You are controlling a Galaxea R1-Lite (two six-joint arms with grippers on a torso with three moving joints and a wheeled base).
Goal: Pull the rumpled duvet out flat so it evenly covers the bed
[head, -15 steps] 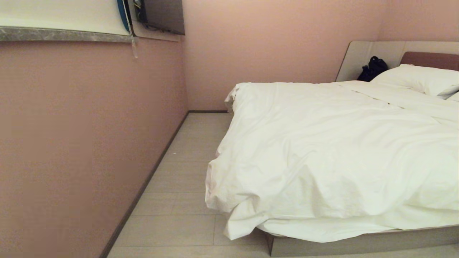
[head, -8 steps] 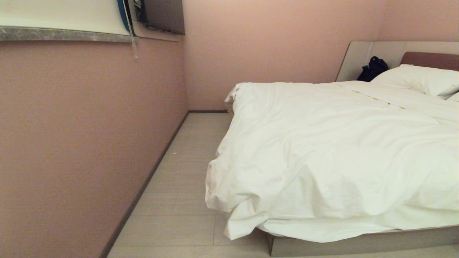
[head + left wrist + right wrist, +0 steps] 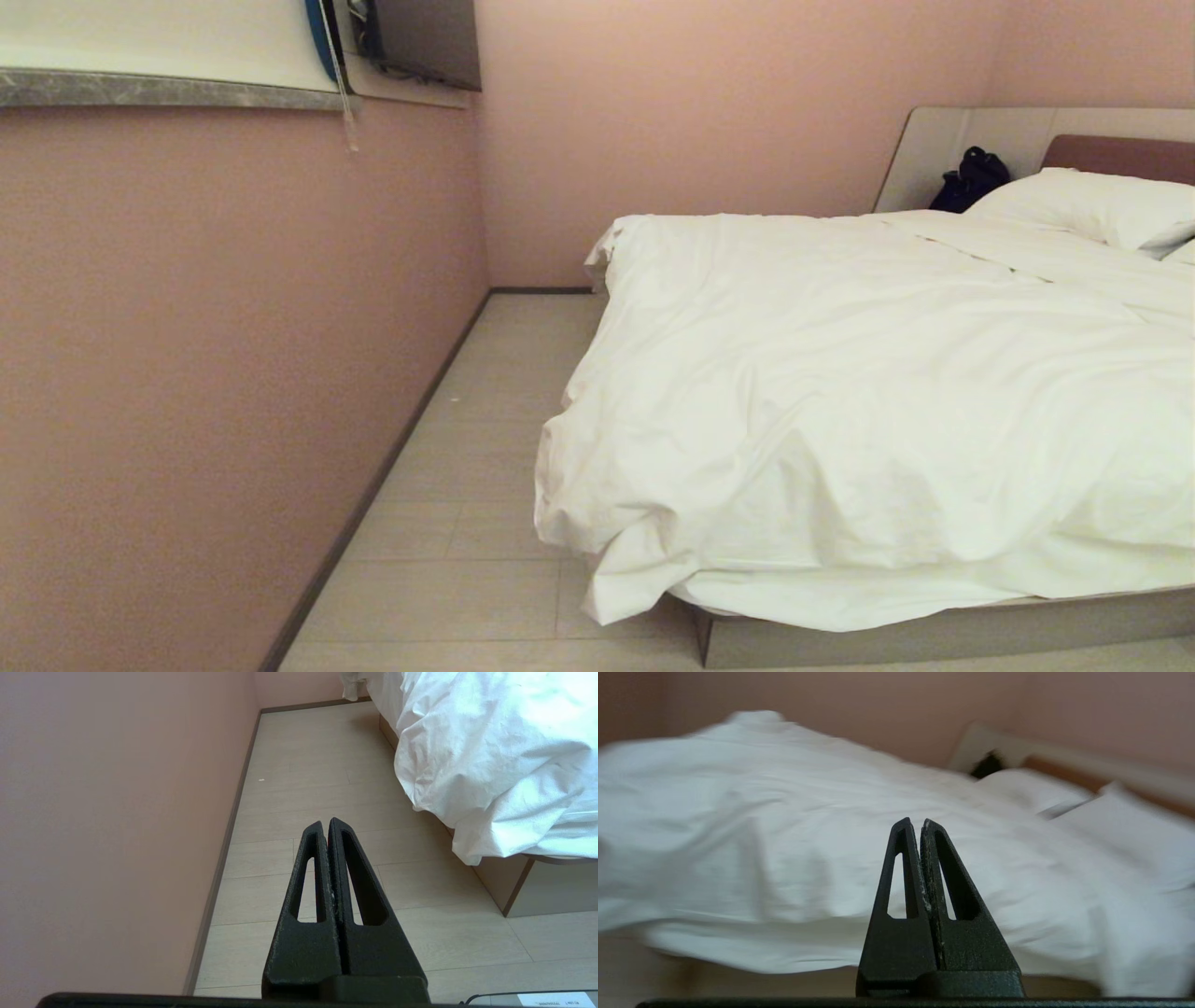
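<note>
The thick, puffy white fabric duvet (image 3: 868,392) lies spread over most of the low double bed with beige-grey boxy base (image 3: 934,635), wrinkled all over. Its near-left corner is bunched & hangs off the corner of the base toward the pale plank floor (image 3: 485,448), w/ a thinner white layer showing under the near edge. That sag is prob. why the cover looks uneven: extra fabric is piled at this corner instead of pulled along the edge.

At the far end, white rectangular pillows (image 3: 1092,210) rest against the brown padded headboard (image 3: 1120,154) in its pale grey panel; a small black bag-like item (image 3: 971,177) sits beside them. A pink wall (image 3: 233,355) runs close along the left, leaving only a narrow strip of floor beside the bed.

Left tool (image 3: 326,828): clenched, nothing between the jaws, pointing over the floor by the wall, well apart from the duvet, so it looks parked. Right tool (image 3: 915,826): also clenched & empty, aimed at the duvet's side, not touching it. Its view is blurred, so how near it is can't be told. Neither arm shows in the head view. No grasp made yet; jaws would need to open first.
</note>
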